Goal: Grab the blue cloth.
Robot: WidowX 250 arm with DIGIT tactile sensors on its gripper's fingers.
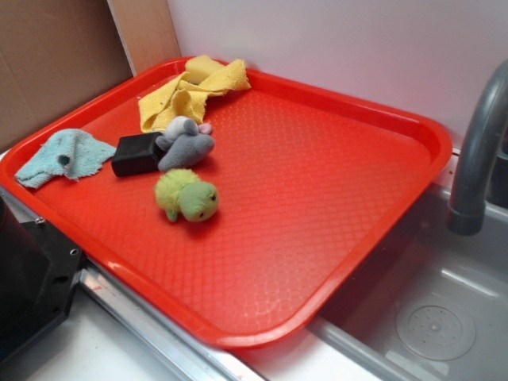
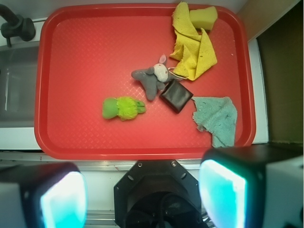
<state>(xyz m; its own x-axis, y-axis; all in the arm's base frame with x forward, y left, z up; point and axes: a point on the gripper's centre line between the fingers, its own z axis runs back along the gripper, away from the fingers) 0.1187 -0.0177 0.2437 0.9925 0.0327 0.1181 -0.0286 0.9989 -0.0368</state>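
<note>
In the wrist view we see the gripper (image 2: 145,190) from above, its two fingers (image 2: 223,194) spread wide apart with nothing between them: it is released. It hangs above the near edge of the red tray (image 2: 85,47), well apart from everything on it, and touches none of the items.

The blue cloth (image 2: 216,118) lies flat in the near right corner of the tray in the wrist view. In the exterior view the same blue cloth (image 1: 63,156) sits against the left rim of the red tray (image 1: 357,206). We note frayed edges and a dark spot on it.

Just beside the cloth lies a small black block (image 2: 176,95), close to or touching one edge of the cloth; we cannot tell which. A grey plush mouse (image 2: 152,78) lies against the block on its other side. A green plush toy (image 2: 122,108) lies near the middle of the tray, apart from the mouse.

A crumpled yellow cloth (image 2: 194,47) occupies the far right corner in the wrist view, with a yellow sponge (image 2: 203,17) at its far end.

Beyond the tray we see a sink (image 1: 429,317) and a grey faucet (image 1: 476,151).
</note>
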